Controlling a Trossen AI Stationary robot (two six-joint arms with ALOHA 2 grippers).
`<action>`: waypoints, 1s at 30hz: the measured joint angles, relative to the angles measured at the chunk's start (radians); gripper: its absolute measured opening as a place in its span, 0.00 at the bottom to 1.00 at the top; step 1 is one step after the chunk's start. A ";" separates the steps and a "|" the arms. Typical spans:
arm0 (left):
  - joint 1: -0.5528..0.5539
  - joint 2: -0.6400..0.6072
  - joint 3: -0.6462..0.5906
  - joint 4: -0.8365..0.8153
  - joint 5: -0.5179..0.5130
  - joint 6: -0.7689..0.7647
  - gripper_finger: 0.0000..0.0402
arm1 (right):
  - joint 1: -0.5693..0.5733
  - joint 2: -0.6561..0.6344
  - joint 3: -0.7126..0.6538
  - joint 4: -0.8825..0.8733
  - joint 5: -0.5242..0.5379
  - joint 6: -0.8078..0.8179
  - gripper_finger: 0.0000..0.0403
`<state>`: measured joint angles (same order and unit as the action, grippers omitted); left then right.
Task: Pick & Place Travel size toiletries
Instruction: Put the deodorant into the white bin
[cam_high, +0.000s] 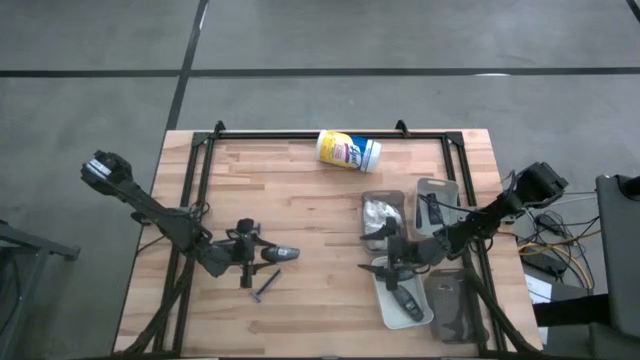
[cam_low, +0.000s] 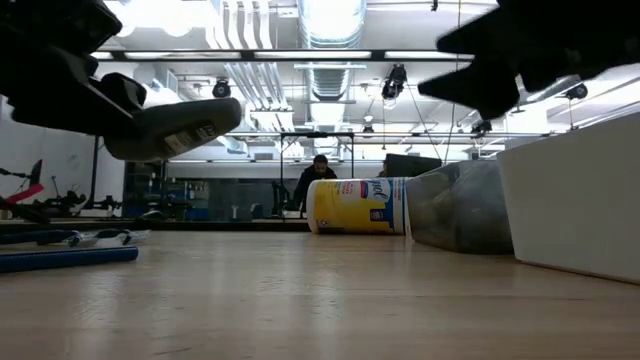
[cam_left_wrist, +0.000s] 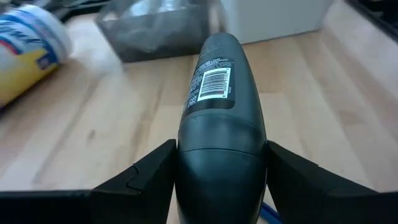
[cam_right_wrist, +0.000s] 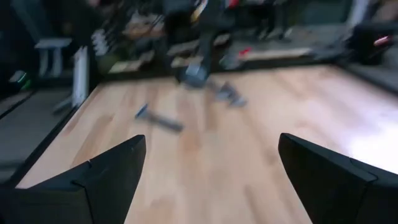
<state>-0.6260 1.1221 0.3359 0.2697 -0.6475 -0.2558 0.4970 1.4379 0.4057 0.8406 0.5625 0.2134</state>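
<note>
My left gripper (cam_high: 247, 258) is over the table's left-middle, shut on a dark grey oblong tube (cam_left_wrist: 217, 106) with a pale barcode label. The low view shows this tube (cam_low: 170, 130) in the air. A slim dark stick (cam_high: 265, 287) lies flat on the wood just near of it. My right gripper (cam_right_wrist: 211, 180) is open and hovers above a white tray (cam_high: 388, 310) where another dark tube (cam_high: 410, 300) lies. White crinkly packets (cam_high: 380, 212) fill a second tray, and black sticks (cam_high: 432, 210) lie in a third. My left gripper pinches the tube between its two fingers (cam_left_wrist: 143, 180), on the sides of its wider cap end (cam_left_wrist: 186, 162). The fingers come level from the table's left and lie along the tube, whose labelled end (cam_left_wrist: 214, 68) points away toward the trays. The tube is lifted clear, roughly level.
A yellow-and-white canister (cam_high: 348, 150) lies on its side near the far edge. Several trays (cam_high: 455, 305) cluster on the right side of the table. A black frame rail (cam_high: 330, 133) runs round the table. Bare wood lies between the two grippers. A person (cam_low: 318, 180) sits far behind.
</note>
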 joint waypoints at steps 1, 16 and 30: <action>0.004 0.000 0.000 0.000 -0.019 0.000 0.55 | -0.004 -0.012 0.000 0.018 0.025 -0.017 0.90; 0.176 -0.099 0.075 -0.006 -0.022 0.280 0.55 | -0.172 -0.638 -0.086 -0.357 -0.485 -0.299 0.90; 0.260 -0.217 0.195 -0.115 -0.024 0.393 0.55 | -0.227 -0.748 -0.127 -0.486 -0.482 -0.466 0.90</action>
<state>-0.3659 0.9048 0.5305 0.1551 -0.6711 0.1373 0.2699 0.6903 0.2785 0.3544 0.0803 -0.2521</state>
